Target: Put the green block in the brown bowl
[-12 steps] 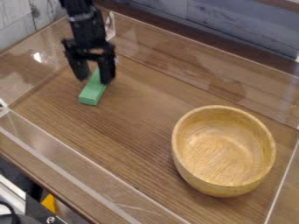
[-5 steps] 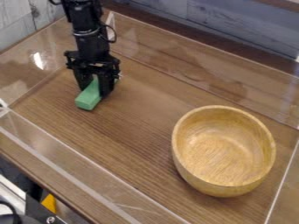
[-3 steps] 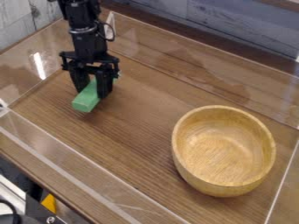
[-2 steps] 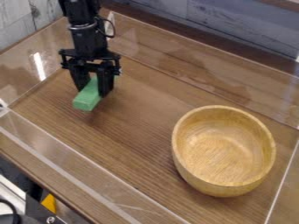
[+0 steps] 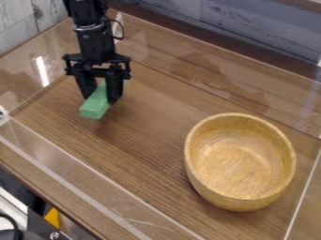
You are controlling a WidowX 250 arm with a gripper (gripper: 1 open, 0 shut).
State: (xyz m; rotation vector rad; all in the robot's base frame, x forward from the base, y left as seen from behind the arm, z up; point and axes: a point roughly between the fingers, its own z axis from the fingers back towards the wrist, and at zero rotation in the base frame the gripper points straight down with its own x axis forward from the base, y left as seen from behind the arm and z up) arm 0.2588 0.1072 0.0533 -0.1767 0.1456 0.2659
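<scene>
The green block (image 5: 94, 107) is a short bright green bar at the left of the wooden table. My gripper (image 5: 99, 92) comes down on it from above. The black fingers (image 5: 84, 86) stand on either side of its far end and are shut on it. That upper end is hidden between them, and the near end sticks out toward the camera. I cannot tell whether the near end still touches the table. The brown bowl (image 5: 239, 160) sits at the lower right, round, light wood, with nothing in it, well apart from the gripper.
Clear plastic walls (image 5: 75, 202) line the front and left edges of the table. A tiled wall (image 5: 251, 23) runs along the back. Bare wood (image 5: 157, 122) lies between the block and the bowl.
The gripper has stayed shut around the block's far end. Block and gripper moved toward the camera and have since shifted only a few pixels, first toward the left, then back to the right.
</scene>
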